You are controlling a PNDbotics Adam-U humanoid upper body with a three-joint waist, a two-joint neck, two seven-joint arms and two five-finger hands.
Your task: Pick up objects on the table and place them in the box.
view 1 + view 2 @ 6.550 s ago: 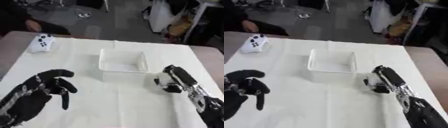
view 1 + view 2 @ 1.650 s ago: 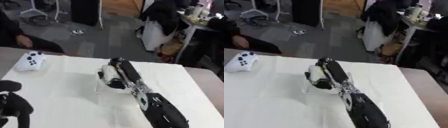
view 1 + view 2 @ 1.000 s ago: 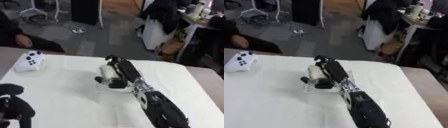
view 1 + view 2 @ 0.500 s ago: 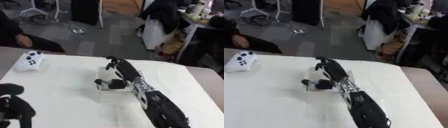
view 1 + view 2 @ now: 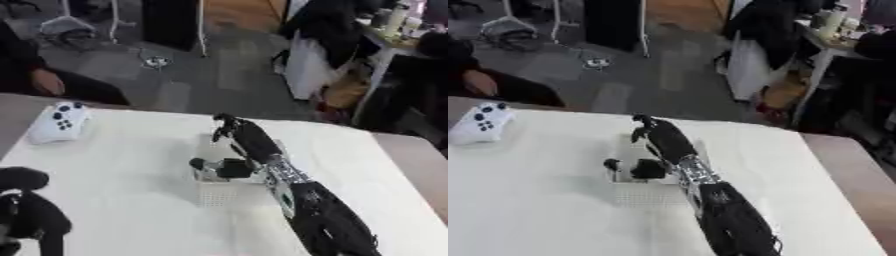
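Right robot hand (image 5: 238, 145) spread open over white box (image 5: 216, 192) mid-worktop (image 5: 122, 170); white controller (image 5: 58, 121) far left; left robot hand (image 5: 31, 217), fingers curled on nothing, seen in left eye view only.

We see soft, even indoor light, likely from overhead. The white table (image 5: 114, 185) is bright, nearly washed out, with only faint shadows. The far floor and room are dimmer. Both views are blurry throughout, smearing fine detail, and the dark shapes at the far right lose definition.
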